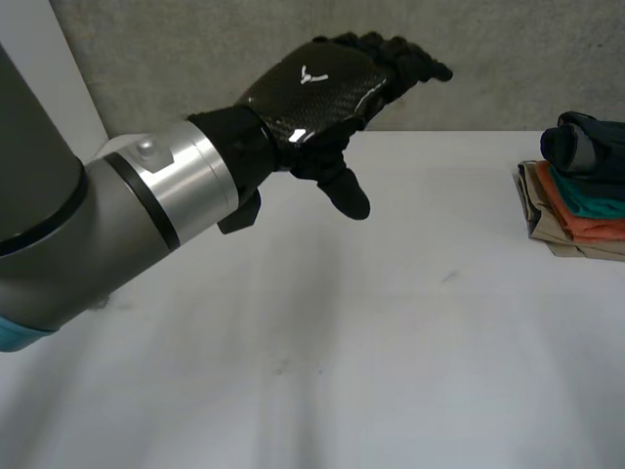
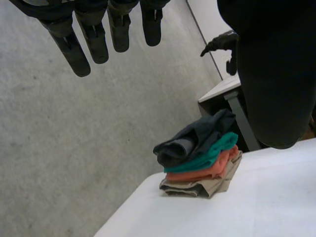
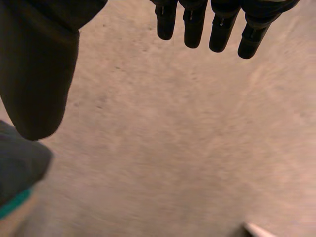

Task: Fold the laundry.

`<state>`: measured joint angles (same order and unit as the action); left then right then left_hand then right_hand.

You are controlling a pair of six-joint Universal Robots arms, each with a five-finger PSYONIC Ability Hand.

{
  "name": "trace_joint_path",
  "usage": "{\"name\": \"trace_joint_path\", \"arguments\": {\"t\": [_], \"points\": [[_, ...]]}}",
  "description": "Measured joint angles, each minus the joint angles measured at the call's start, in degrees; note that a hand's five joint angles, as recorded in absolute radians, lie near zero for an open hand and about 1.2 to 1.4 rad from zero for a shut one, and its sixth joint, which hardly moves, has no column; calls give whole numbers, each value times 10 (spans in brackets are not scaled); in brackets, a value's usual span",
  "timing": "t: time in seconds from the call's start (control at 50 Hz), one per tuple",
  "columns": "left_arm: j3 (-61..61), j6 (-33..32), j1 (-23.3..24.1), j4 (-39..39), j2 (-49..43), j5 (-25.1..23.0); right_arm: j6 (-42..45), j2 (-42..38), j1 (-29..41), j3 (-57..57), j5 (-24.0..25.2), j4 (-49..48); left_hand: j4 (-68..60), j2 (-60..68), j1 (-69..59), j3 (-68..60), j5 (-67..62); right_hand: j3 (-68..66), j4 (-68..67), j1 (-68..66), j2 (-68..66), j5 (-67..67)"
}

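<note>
A stack of folded clothes (image 1: pixel 581 191) lies at the table's right edge: tan at the bottom, then orange, then teal, with a dark navy piece on top. My left hand (image 1: pixel 322 83) is held high over the middle of the table, well left of the stack, open and empty. In the left wrist view its straight fingers (image 2: pixel 94 34) point toward the wall, with the stack (image 2: pixel 200 160) beyond the thumb. My right hand (image 3: pixel 197 22) is open with nothing in it. The dark top piece (image 3: pixel 17 168) sits just below its thumb. The same hand (image 2: pixel 220 43) hangs above and past the stack.
The white table (image 1: pixel 391 342) stretches bare across the front and middle. A grey wall (image 1: pixel 244 49) runs behind it. A second pale tabletop on a grey leg (image 2: pixel 222 91) stands beyond the stack.
</note>
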<state>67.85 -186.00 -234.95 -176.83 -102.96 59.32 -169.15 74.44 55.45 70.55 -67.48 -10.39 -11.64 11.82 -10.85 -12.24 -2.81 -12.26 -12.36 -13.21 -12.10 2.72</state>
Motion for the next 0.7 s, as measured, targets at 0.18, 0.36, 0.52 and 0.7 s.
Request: {"name": "trace_joint_path", "arguments": {"t": [0.18, 0.36, 0.52, 0.7], "points": [[-3, -2, -20, -10, 45, 23, 48, 105, 223, 72, -53, -61, 0, 0, 0, 0, 0, 0, 0, 0, 0, 0], [15, -29, -181, -16, 52, 101, 109, 130, 462, 280, 35, -222, 0, 0, 0, 0, 0, 0, 0, 0, 0, 0], [19, -168, -346, -35, -77, 112, 214, 54, 552, 341, 11, -140, 0, 0, 0, 0, 0, 0, 0, 0, 0, 0], [-82, -353, -434, -70, -325, 115, 259, -6, 569, 363, -48, -81, 0, 0, -1, 0, 0, 0, 0, 0, 0, 0]]}}
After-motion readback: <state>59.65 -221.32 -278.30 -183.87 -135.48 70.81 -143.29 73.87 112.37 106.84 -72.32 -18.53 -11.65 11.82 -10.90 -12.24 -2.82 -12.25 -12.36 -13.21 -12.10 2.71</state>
